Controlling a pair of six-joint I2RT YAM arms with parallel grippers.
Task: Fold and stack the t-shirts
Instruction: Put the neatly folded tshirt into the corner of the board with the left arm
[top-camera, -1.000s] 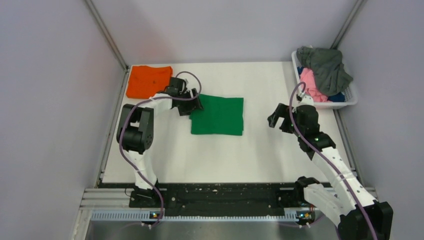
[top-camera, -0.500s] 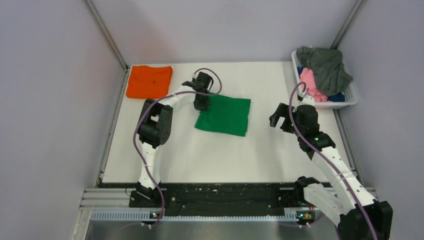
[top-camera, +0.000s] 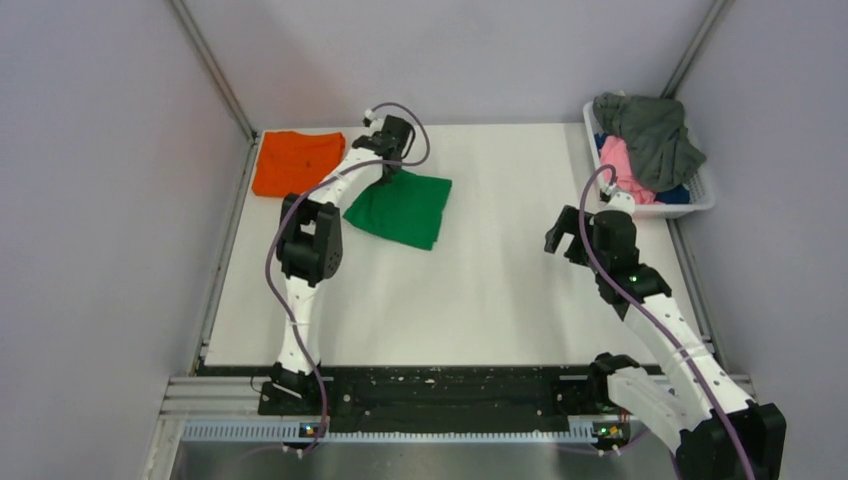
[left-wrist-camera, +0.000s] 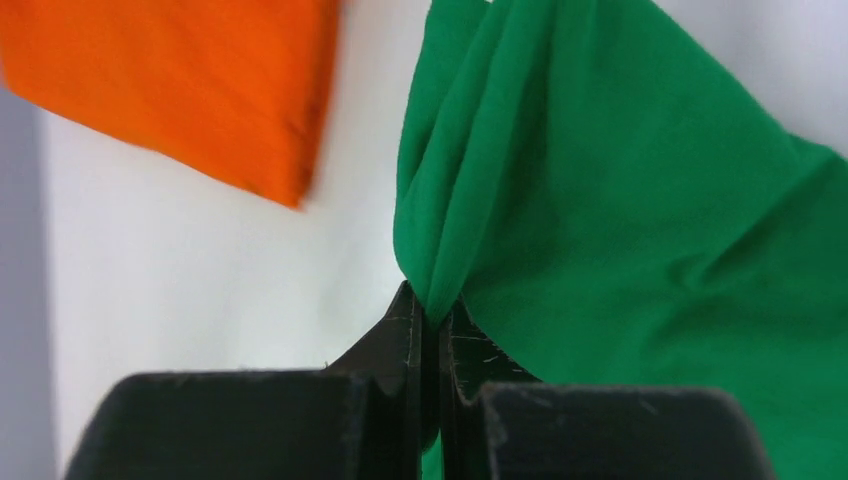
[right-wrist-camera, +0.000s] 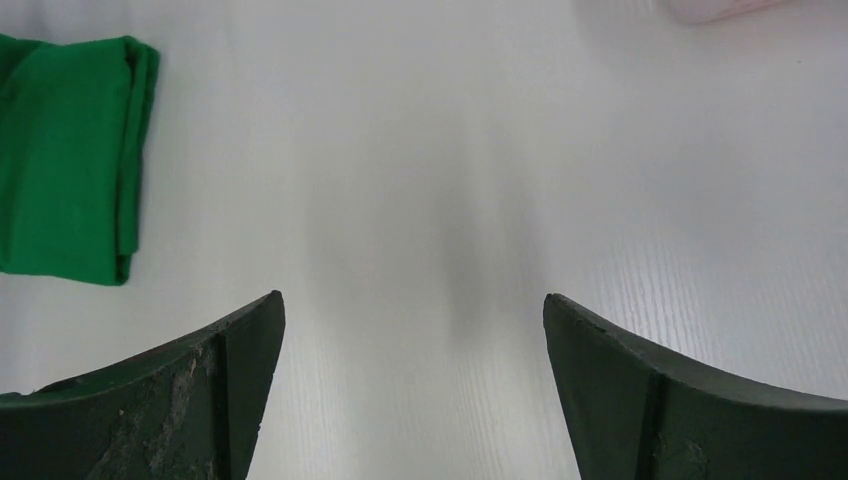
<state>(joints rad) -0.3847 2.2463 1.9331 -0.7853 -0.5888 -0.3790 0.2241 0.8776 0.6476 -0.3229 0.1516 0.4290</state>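
White tabletop (top-camera: 480, 290) between pale walls: the left gripper (left-wrist-camera: 430, 322) is clamped on a bunched corner of the folded green t-shirt (top-camera: 405, 208), which lies far left, near the folded orange t-shirt (top-camera: 295, 162). Well apart, the right gripper (right-wrist-camera: 412, 300) hangs spread wide above the table, near the white basket (top-camera: 700, 205) holding a grey tee (top-camera: 655, 135) and a pink tee (top-camera: 620, 168).

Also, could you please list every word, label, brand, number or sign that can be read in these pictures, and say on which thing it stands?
There is no readable text in any view.
The green t-shirt and the orange t-shirt: plain, no print or label showing.
The white basket and the grey t-shirt heaped in it: no brand or number visible.
The left claw and the right claw: plain black, no marking.
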